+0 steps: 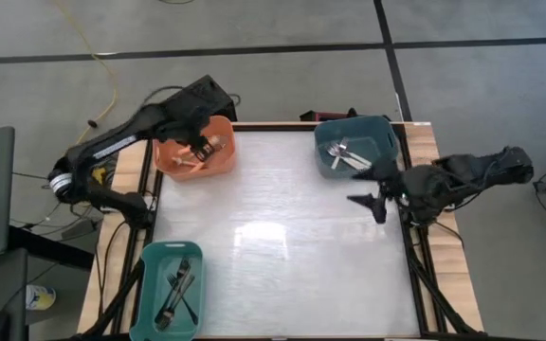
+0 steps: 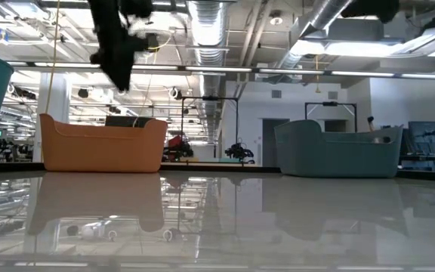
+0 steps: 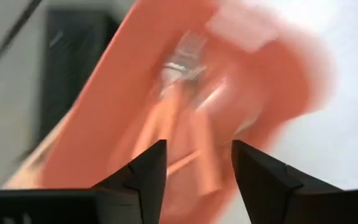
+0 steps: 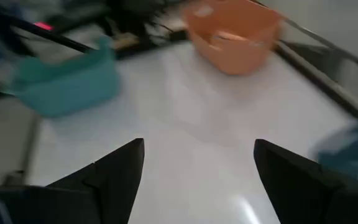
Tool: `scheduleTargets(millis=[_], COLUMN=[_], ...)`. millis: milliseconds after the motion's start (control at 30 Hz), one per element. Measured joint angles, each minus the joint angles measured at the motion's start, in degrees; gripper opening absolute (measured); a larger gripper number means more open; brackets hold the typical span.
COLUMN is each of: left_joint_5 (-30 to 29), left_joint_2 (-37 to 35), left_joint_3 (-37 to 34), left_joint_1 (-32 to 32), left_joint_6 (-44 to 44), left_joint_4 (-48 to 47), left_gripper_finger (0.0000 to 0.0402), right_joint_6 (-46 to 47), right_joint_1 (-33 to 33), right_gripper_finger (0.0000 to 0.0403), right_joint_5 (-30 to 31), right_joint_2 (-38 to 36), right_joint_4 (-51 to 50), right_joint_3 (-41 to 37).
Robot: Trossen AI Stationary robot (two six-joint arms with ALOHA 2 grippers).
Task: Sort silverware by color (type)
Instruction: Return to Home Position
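High view, three plastic bins on the white table (image 1: 282, 246): an orange bin (image 1: 164, 163) with orange-handled metal forks (image 1: 190, 163), a blue bin (image 1: 387, 133) with silver forks (image 1: 344, 156), and a green bin (image 1: 150, 284) with black forks (image 1: 180, 289). Each holds about three, though overlap blocks an exact count. The left gripper (image 3: 196, 146) hangs over the orange bin, fingers apart, empty. The right gripper (image 4: 197, 144) hovers beside the blue bin, spread wide, grasping nothing.

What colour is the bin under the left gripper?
The bin is orange. The high view shows it best.
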Motion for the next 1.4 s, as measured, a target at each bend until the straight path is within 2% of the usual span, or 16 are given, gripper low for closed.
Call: scheduleTargets(millis=[133, 233, 333, 433, 567, 600, 633, 800, 933, 1033, 1167, 1267, 1400], left_joint_5=[11.0, 14.6, 14.8, 15.8, 20.7, 21.4, 21.9, 21.3, 16.6, 13.3, 12.3, 12.3, 11.8], left_joint_2=[-9.4, -17.1, -25.0, -32.9, -41.6, -43.3, -44.8, -51.9, -57.5, -60.0, -61.3, -61.5, -61.5], left_joint_3=[-2.4, -7.9, -14.3, -22.7, -35.1, -37.7, -40.0, -47.5, -50.7, -53.6, -59.6, -64.9, -70.7], left_joint_1=[-3.9, -10.3, -17.3, -23.1, -27.4, -27.8, -27.9, -27.9, -27.9, -27.9, -27.9, -27.9, -27.8], left_joint_6=[-5.8, -10.0, -11.9, -12.1, -14.6, -16.1, -18.1, -23.4, -22.6, -23.3, -25.3, -26.4, -28.4], left_joint_4=[12.6, 25.1, 37.3, 48.6, 61.3, 64.0, 66.4, 70.1, 69.5, 69.3, 76.7, 85.4, 93.6], left_gripper_finger=[0.0169, 0.0169, 0.0169, 0.0169, 0.0169, 0.0169, 0.0169, 0.0169, 0.0169, 0.0169, 0.0169, 0.0169, 0.0169], right_joint_6=[0.5, 3.0, 2.6, -0.4, 0.8, 1.0, 1.1, 0.3, -3.5, -6.2, -9.1, -10.3, -10.5], right_joint_1=[2.7, 4.5, 5.8, 6.4, 4.5, 3.8, 2.9, -1.8, -5.6, -8.0, -9.6, -9.9, -10.7], right_gripper_finger=[0.032, 0.0301, 0.026, 0.0192, 0.0059, 0.0031, 0.0019, 0.0018, 0.0017, 0.0016, 0.0015, 0.0015, 0.0014], right_joint_5=[-2.8, -2.7, -2.4, -0.6, 0.2, 0.0, -0.6, -3.4, -4.6, -8.2, -11.4, -11.9, -11.7], right_joint_2=[-7.3, -11.1, -12.6, -12.4, -12.3, -12.5, -12.8, -19.2, -27.6, -33.0, -38.4, -41.7, -45.7], right_joint_4=[19.0, 33.1, 47.7, 55.7, 56.5, 56.9, 57.3, 51.2, 41.3, 36.3, 31.4, 33.8, 44.2], right_joint_3=[-14.8, -23.9, -30.2, -34.0, -35.4, -35.4, -35.4, -35.3, -35.3, -35.3, -35.3, -38.4, -49.0])
